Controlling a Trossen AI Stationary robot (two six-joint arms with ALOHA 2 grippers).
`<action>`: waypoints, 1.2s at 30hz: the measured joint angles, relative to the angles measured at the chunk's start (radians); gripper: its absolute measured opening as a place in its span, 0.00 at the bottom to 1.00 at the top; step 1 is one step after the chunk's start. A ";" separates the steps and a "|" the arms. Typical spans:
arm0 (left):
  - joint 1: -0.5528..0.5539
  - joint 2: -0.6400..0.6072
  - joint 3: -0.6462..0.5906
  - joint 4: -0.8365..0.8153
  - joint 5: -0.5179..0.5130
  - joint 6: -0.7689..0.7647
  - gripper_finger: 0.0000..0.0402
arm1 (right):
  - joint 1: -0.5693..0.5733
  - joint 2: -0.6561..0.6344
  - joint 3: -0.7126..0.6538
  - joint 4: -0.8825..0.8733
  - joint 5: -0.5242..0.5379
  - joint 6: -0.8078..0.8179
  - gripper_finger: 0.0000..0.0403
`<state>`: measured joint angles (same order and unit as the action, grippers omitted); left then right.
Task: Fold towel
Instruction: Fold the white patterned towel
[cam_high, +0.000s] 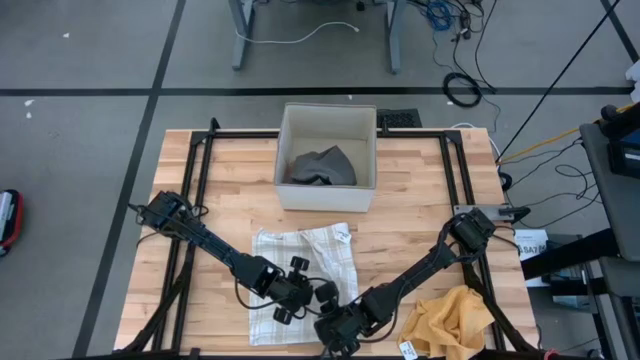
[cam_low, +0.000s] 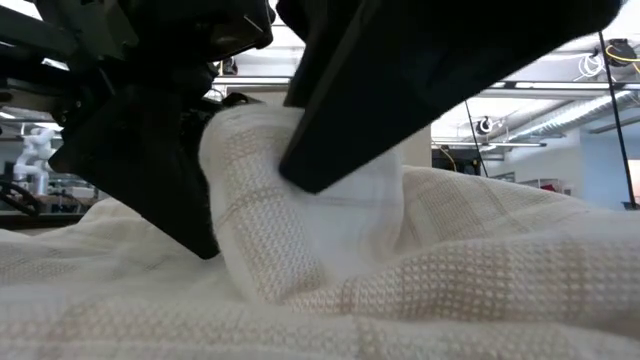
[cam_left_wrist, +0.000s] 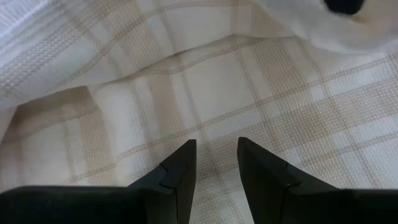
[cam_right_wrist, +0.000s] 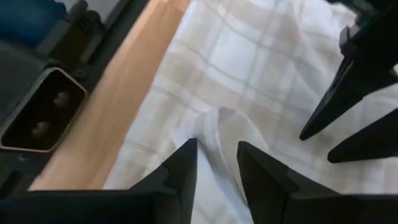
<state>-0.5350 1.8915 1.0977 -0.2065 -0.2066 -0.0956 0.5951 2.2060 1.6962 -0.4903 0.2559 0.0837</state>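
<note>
A white towel with tan checks lies crumpled on the wooden table, near its front edge. My right gripper is at the towel's near right corner, closing on a raised fold of it. My left gripper is just to its left over the towel's near part, fingers pointing down and a little apart. It also shows in the right wrist view. My right gripper has its two fingers still apart at a raised fold of the towel, close to the towel's near edge. The fingers come from above, slanting from the table's right. The fold stands up as a hump; the rest lies slack on the table. My left gripper's fingertips stand at the towel's surface; I cannot tell whether they touch it.
A white bin holding a grey cloth stands at the table's far middle. A yellow cloth lies at the near right corner. A black frame runs along the table's edges.
</note>
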 joint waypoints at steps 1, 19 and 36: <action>0.000 0.000 0.000 0.004 0.000 0.000 0.31 | -0.002 0.001 0.000 -0.004 0.000 0.002 0.24; -0.007 0.000 -0.001 0.024 0.002 0.021 0.31 | 0.020 0.026 -0.003 0.288 -0.126 -0.243 0.00; 0.008 0.000 0.000 -0.010 -0.020 -0.008 0.31 | 0.012 0.046 0.000 0.331 -0.165 -0.192 0.30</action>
<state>-0.5266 1.8915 1.0977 -0.2163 -0.2267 -0.1032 0.6067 2.2515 1.6966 -0.1591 0.0908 -0.1088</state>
